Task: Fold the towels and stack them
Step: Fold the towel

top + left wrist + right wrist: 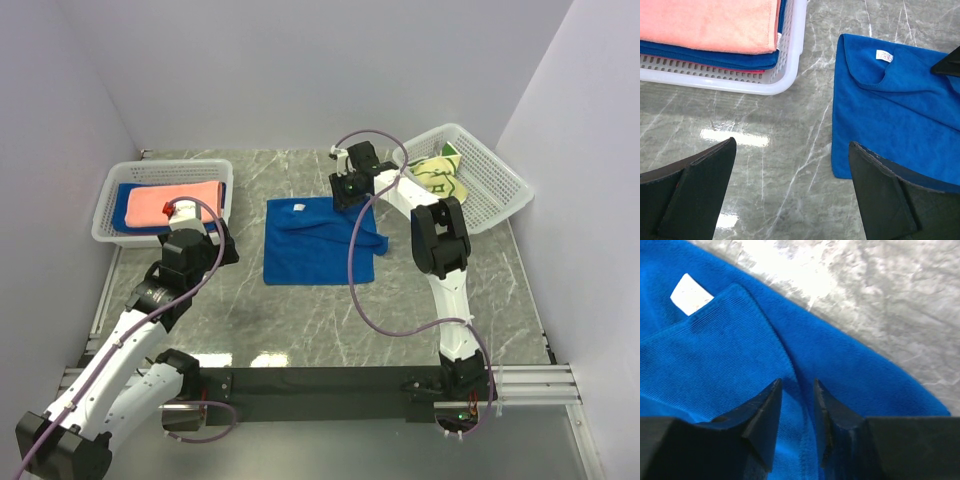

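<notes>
Blue towel point(740, 350) fold between R pincer's closing fingers, not yet pinched; L pincer point(792, 144) wide open, fingers point(695, 190) partly cropped.

This looks like a robot lab. Plain white walls point(300, 70) box in a grey stone-look table point(300, 320), and two robot arms point(130, 340) point(447, 295) (each trailing a purple cable point(400, 333)) are bolted to a metal rail point(530, 382) at its edge.

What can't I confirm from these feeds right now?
- Whether the closing right gripper will catch the blue towel: right wrist view, its fingers cover the contact.
- Stack depth under the pink towel: left wrist view, cut by top edge.
- The yellow-green towel: top view, right arm overlaps it.
</notes>
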Tool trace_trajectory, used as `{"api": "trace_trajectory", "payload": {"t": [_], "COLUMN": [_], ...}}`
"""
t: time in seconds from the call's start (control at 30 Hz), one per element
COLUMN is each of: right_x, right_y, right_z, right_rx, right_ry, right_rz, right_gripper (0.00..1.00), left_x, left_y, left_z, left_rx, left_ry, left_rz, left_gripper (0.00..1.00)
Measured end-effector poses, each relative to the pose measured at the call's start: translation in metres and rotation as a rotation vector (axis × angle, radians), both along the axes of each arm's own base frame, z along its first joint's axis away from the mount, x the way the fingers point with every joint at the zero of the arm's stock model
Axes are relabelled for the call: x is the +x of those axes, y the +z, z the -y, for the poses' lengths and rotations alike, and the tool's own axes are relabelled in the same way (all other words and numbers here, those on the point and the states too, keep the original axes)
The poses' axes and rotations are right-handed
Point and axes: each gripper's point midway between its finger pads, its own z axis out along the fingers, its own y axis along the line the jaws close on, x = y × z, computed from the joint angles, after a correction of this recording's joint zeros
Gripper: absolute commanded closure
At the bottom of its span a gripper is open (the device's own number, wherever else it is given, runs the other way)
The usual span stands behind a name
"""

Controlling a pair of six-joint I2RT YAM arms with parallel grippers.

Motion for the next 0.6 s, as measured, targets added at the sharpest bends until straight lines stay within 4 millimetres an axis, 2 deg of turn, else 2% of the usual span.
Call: {"api": "trace_trajectory", "payload": {"t": [0.2,0.3,0.33,0.6], "right_x": [-0.004,-0.004,-0.004,-0.012], "right_y": [0.000,0.001,0.001,-0.003], "right_z": [-0.004,-0.005,-0.005,-0.006], "right_rx": [0.021,0.028,0.030,0.042], "right_ry": [0.011,0.013,0.012,0.021], "right_rz": [-0.016,-0.019,-0.020,-0.032], "right_gripper": [0.80,0.92,0.98,1.00], "left_x": [0.000,0.000,0.001,0.001], "left_y": [0.000,0.001,0.001,-0.002], "left_z": [0.000,0.000,0.000,0.000], "left_rx": [0.001,0.000,0.000,0.004], "left_ry": [0.001,0.001,0.001,0.001], "left_rz": [0.002,0.003,0.004,-0.006], "left_gripper": [0.01,0.01,0.01,0.01]}}
